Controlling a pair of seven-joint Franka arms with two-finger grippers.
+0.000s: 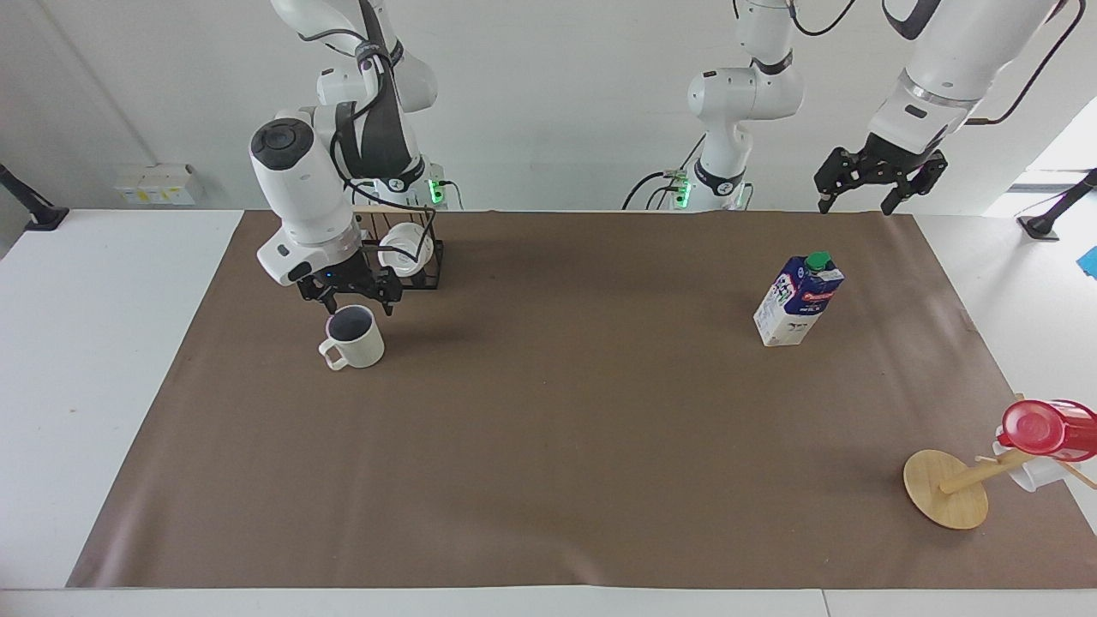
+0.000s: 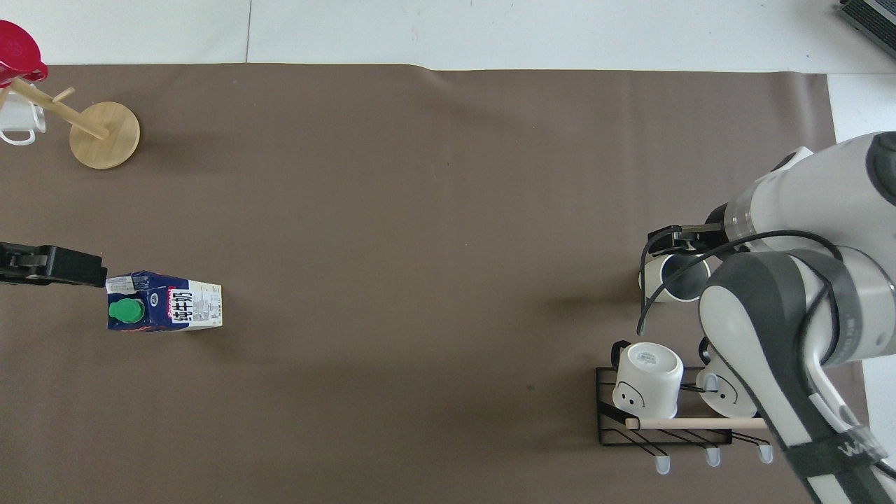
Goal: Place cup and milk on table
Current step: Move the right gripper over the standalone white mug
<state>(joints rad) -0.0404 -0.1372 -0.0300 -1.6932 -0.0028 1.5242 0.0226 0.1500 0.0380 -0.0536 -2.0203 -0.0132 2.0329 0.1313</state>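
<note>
The right hand, fingers spread and empty, is seen over the cream-white ceramic mug in both views. The left hand, open and empty, waits at the brown-papered table edge, at 1 o'clock of the blue-and-white milk carton. Open paper is left between mug and carton.

From above, the right gripper covers the cup, beside the mug rack; the milk carton stands well apart from the rack
</note>
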